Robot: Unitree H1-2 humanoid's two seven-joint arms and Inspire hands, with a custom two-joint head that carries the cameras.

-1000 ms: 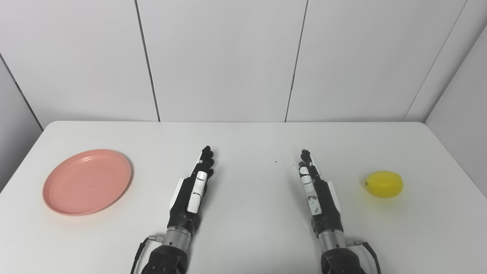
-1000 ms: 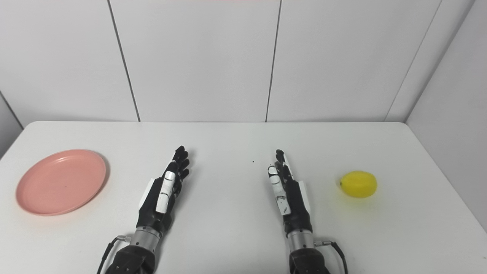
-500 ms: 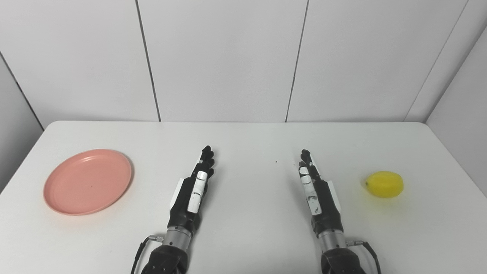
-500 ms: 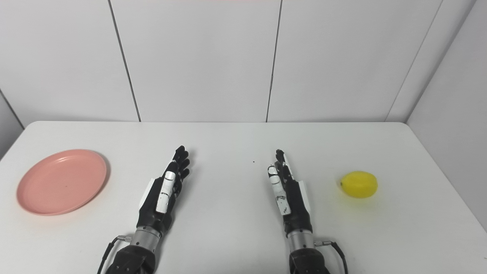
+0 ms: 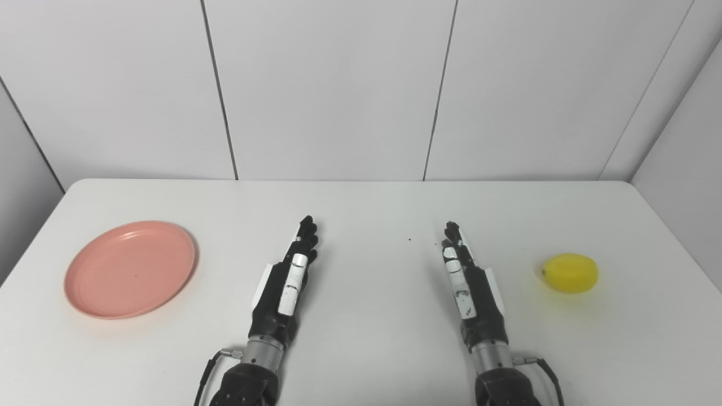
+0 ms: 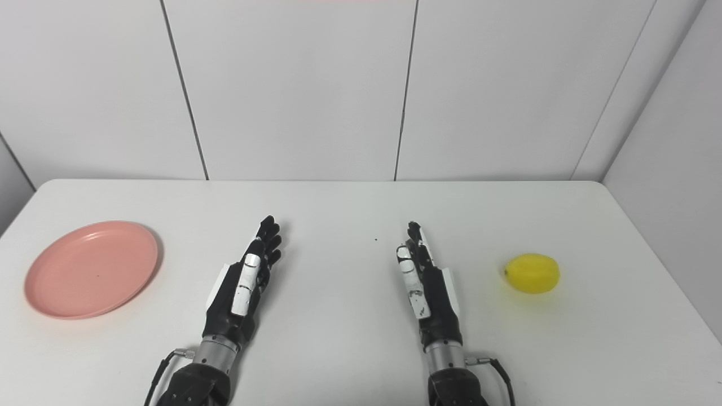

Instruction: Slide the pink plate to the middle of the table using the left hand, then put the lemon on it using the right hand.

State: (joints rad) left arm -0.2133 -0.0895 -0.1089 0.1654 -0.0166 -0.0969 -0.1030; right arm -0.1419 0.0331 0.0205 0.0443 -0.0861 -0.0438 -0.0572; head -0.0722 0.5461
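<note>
Nothing of note has moved since the earlier frames: plate, lemon and both hands are found where they were, only a slight twitch at the right fingertips is suspected

Pink plate (image 5: 130, 269) is seen flat on the table (image 5: 361, 203) near the left edge, about midway between front and back, well apart from both hands. It is judged light, stiff and shallow-rimmed, likely plastic and easy to slide on the smooth top; contact is best made at the rim nearest the left edge so it gets pushed toward the middle, or by pressing down on the inner face and dragging. Overshoot is a risk, given low friction

Lemon (image 5: 569, 273) lies on its side near the right edge, untouched. It is judged firm, rounded and prone to roll; a wrap around its widest part is advised

Left hand (image 5: 285, 282) and right hand (image 5: 469, 285) are both released, fingers extended forward, nothing held, resting near the front-centre with a bare gap between them

Right eye view shows more table beyond the lemon (image 6: 532, 273) toward the right edge; left eye view shows more margin left of the plate, which sits closer to the frame edge in the right eye view (image 6: 91, 269)
</note>
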